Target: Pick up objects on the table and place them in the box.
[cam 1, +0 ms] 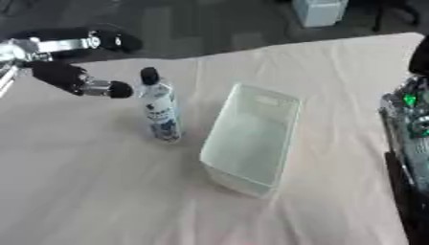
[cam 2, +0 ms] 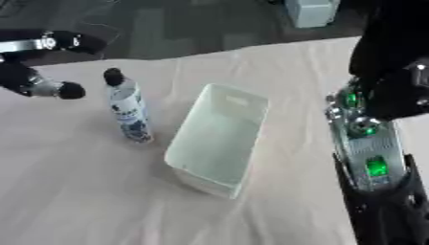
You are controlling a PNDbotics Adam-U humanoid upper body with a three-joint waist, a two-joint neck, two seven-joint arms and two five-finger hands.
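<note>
Standing upright on the worktop (cam 1: 100,191), the bottle (cam 1: 159,107) has not been picked up yet, so by the look of things the task is only beginning: the box (cam 1: 251,139) holds nothing that can be seen, and the lift, the carry and the drop all remain.

The bottle is clear plastic with a dark cap and a label printed in blue and white. It sits just beyond the tips of the left hand (cam 1: 71,76), on the side facing the box, with a narrow gap between the nearest fingertip and the cap. That hand's fingers (cam 1: 117,89) are spread in an open pinch, one high and one low, and grip nothing.

The box is a pale, translucent tub with an open top, lying past the bottle from the fingers, near it but not touching.

The right arm (cam 2: 377,143) fills the far side of the view, well apart from bottle and box; its hand is shown at the top right of the right eye's view.
</note>
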